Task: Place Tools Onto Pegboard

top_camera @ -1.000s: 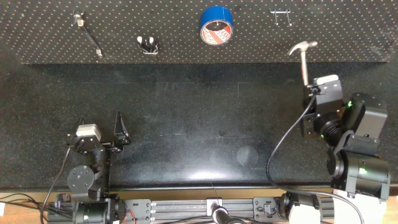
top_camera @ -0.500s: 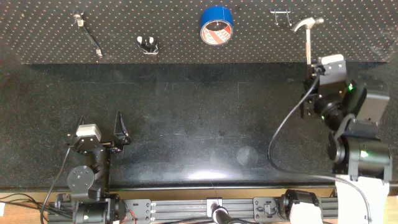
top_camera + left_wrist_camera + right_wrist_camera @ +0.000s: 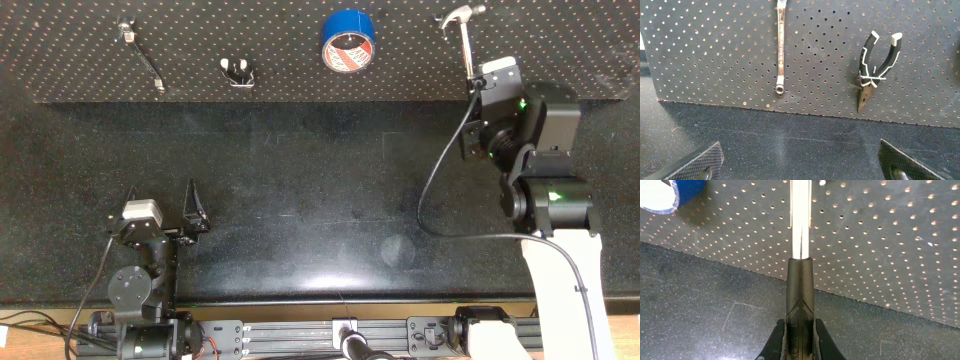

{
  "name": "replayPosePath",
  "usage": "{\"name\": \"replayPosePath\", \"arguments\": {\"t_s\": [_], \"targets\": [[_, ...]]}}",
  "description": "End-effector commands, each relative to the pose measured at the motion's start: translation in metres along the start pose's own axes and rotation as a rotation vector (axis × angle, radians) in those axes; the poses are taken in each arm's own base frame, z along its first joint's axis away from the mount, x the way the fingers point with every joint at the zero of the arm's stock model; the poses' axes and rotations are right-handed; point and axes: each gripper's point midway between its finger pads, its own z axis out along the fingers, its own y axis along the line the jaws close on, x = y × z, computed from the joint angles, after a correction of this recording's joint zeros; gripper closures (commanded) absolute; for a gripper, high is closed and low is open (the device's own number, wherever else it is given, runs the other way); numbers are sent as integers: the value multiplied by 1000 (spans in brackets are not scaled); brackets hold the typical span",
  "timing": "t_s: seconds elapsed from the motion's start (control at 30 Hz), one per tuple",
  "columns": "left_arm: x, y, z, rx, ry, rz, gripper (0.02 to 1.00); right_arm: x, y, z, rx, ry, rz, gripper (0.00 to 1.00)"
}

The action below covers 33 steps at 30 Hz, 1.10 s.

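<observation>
Top view: the pegboard [image 3: 570, 55] stands along the far edge of the dark surface [image 3: 330, 180]. Four things show against it: one wrench [image 3: 141, 55], one pair of pliers [image 3: 238, 72], one roll of blue tape [image 3: 348, 42] and one hammer [image 3: 465, 38]. The hammer's head sits at the board's upper edge, and whether it hangs on anything is hard to make out. The right claw [image 3: 474, 90] grips the lower part of the handle, with the arm's own bulk hiding the fingers. A black cable [image 3: 437, 205] loops down from that arm. The left claw [image 3: 193, 208] is held high over the surface, well apart from the board.

Left wrist view: the two fingertips [image 3: 707, 160] are cut off at the corners and stand wide apart, holding nothing. One wrench and one pair of pliers hang on the board ahead.

Right wrist view: the fingers are clamped on the hammer's black grip. The bright shaft rises in front of the board, and the head is cut off. Only a corner of the tape shows.
</observation>
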Motion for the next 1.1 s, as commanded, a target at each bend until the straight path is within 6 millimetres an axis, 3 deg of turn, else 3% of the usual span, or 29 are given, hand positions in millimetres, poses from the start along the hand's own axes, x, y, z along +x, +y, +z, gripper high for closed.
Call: {"name": "replayPosePath", "arguments": {"t_s": [0.03, 0.7, 1.1], "targets": [[0, -2, -1, 11, 0, -13, 23, -9, -1, 9, 13, -10, -4, 925], [0, -2, -1, 11, 1, -12, 23, -12, 0, 39, -11, -9, 106, 925], [0, -2, -1, 11, 1, -12, 23, -16, 12, 40, -72, -20, 190, 928]]}}
